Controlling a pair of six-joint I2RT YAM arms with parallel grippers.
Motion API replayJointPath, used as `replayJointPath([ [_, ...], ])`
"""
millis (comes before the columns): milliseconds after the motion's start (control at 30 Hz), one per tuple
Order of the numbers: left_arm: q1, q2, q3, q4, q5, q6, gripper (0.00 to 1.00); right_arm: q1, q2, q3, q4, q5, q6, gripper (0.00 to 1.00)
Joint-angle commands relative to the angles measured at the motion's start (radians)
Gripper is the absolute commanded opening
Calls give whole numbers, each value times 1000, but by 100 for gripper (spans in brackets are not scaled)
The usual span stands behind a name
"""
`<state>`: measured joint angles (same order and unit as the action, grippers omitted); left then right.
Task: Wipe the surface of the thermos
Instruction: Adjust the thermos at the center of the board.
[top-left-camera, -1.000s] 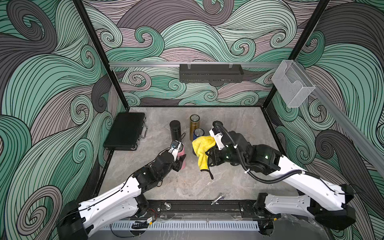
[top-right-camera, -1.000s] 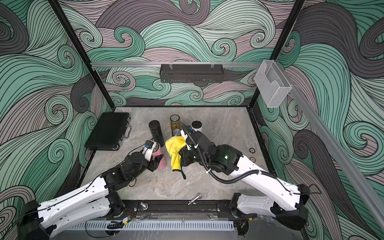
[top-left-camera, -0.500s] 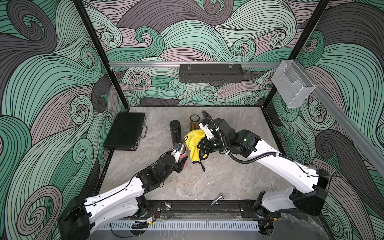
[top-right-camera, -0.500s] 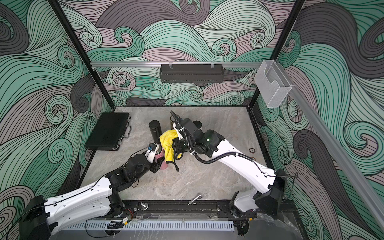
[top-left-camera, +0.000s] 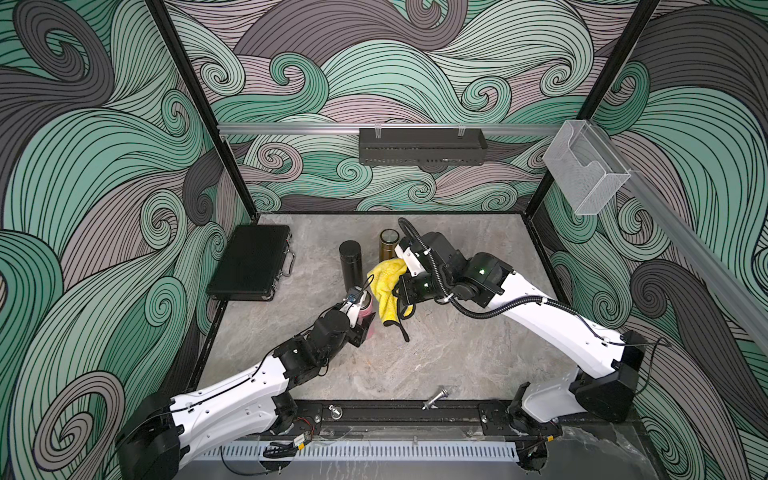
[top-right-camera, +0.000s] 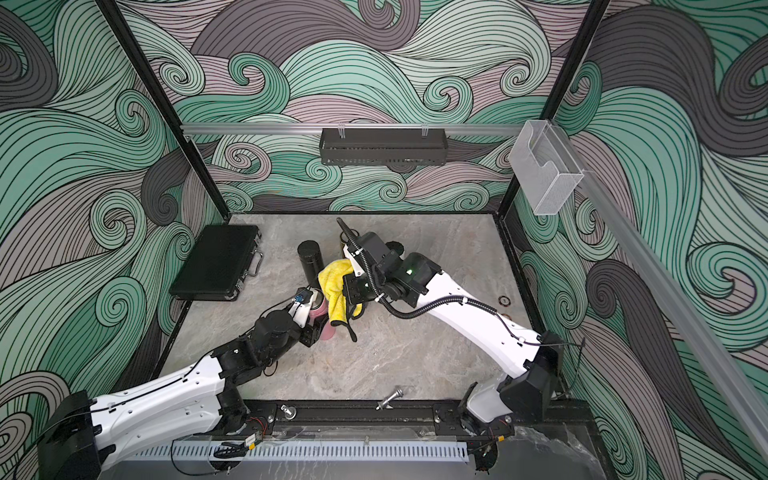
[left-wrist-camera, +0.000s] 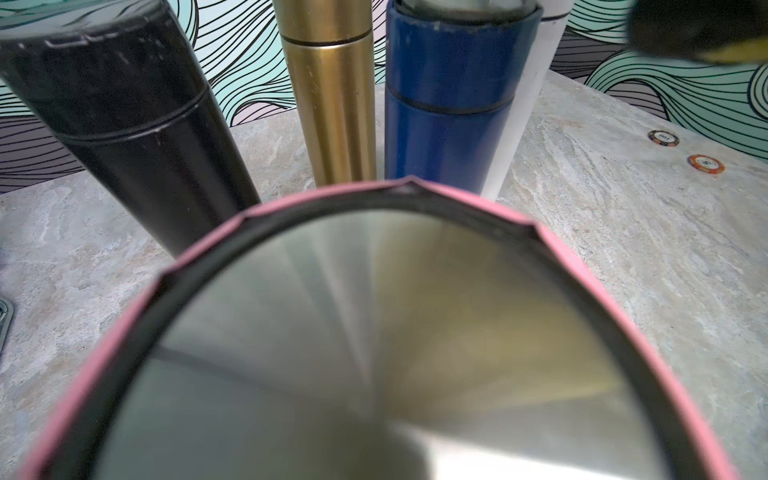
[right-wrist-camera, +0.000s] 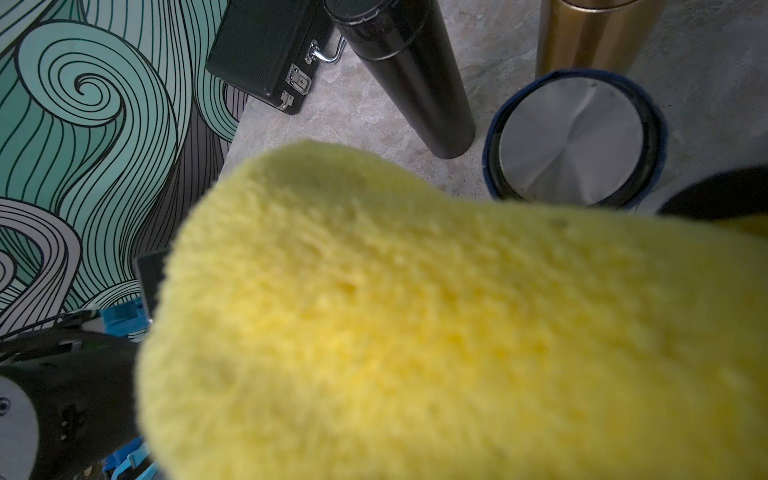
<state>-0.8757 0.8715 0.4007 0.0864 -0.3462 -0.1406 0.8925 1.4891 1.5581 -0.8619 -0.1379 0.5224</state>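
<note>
A pink thermos (top-left-camera: 368, 316) (top-right-camera: 321, 311) with a steel cap (left-wrist-camera: 374, 353) stands near the table's middle. My left gripper (top-left-camera: 360, 328) (top-right-camera: 312, 329) is shut on its upper body; its jaws are hidden in the left wrist view. My right gripper (top-left-camera: 401, 287) (top-right-camera: 348, 291) is shut on a yellow cloth (top-left-camera: 384, 286) (top-right-camera: 334, 287). The cloth hangs down right beside the thermos on its right and touches its upper side. This yellow cloth (right-wrist-camera: 415, 332) fills the right wrist view and hides the jaws.
Behind the pink thermos stand a black thermos (top-left-camera: 350, 264), a gold one (top-left-camera: 388, 245) and a blue one (right-wrist-camera: 575, 139). A black case (top-left-camera: 251, 262) lies at the left. A metal bolt (top-left-camera: 434, 398) lies at the front edge. Poker chips (left-wrist-camera: 705, 163) lie at the right.
My right arm has swung left and back with the cloth, bringing it from beside the blue thermos to against the pink thermos. My left gripper has kept its hold with little movement.
</note>
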Motion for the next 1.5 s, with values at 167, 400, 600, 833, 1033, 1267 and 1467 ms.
replayJointPath([
  [167, -7, -43, -17, 26, -23, -14, 65, -5, 56, 83, -51, -37, -34, 0],
  [400, -8, -23, -14, 26, -24, -20, 67, -9, 99, 131, -85, -43, -55, 0],
  [600, -8, -20, -17, 33, -28, -23, 95, -18, 111, 148, -89, -47, -62, 0],
  [833, -8, -3, -25, 55, -22, -27, 99, -27, 128, 168, -104, -56, -76, 0],
  [1033, -8, 19, -51, 117, -47, -47, 96, -32, 130, 180, -110, -61, -81, 0],
  [1267, -7, 48, -58, 160, -59, -53, 93, -38, 169, 235, -168, -72, -95, 0],
  [1467, -8, 79, -54, 185, -72, -59, 90, -43, 186, 283, -200, -54, -116, 0],
])
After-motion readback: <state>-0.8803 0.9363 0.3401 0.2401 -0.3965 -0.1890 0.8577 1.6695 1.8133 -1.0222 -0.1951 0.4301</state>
